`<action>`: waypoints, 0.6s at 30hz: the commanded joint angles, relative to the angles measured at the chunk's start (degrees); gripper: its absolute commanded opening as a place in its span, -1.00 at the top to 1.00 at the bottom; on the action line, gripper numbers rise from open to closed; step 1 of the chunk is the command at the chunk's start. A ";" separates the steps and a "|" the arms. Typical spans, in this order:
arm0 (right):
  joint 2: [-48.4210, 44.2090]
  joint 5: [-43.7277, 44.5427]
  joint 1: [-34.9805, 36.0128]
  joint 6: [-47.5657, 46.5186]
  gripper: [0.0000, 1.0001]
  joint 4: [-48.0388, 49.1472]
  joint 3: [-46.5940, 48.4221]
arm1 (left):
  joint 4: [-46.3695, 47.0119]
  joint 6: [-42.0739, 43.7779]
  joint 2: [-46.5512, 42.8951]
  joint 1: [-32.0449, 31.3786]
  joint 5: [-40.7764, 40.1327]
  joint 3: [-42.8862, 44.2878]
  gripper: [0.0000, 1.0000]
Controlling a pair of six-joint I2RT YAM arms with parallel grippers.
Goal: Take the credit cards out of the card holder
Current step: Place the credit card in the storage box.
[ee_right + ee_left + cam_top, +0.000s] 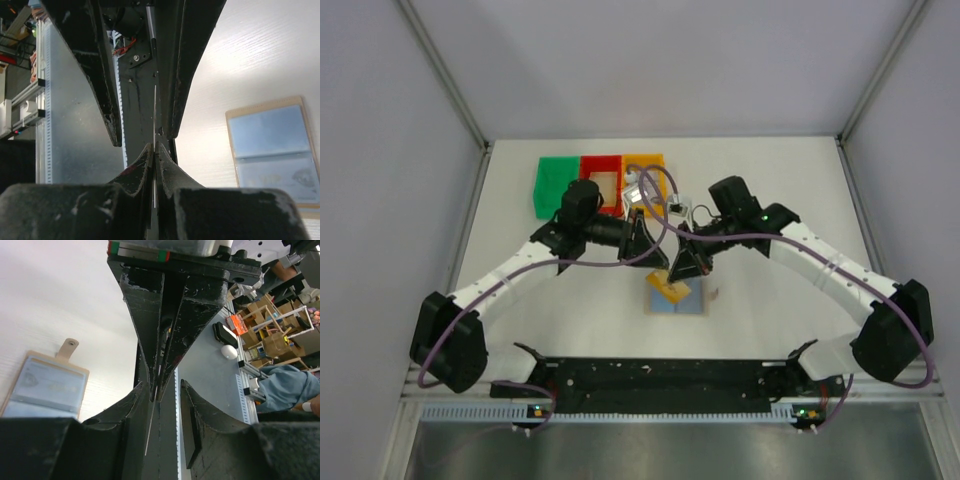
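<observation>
right gripper (155, 148) pinching credit card (154, 107) edge-on, mid-air. left gripper (162, 385) meets it tip to tip, fingers slightly parted, straddling card's long axis. card holder (677, 297) open flat on desk (770, 180), lower centre of top view, just under both.

Top camera overlooks the bench (770, 190) from 6 o'clock. Wrist cameras sit close behind left tool (163, 386) and right tool (155, 145); all share the card holder (680, 300).
</observation>
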 commanded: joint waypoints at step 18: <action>0.19 0.64 1.32 -2.50 1.00 -1.16 4.04 | -15.21 14.19 0.88 -2.94 -2.36 6.25 1.00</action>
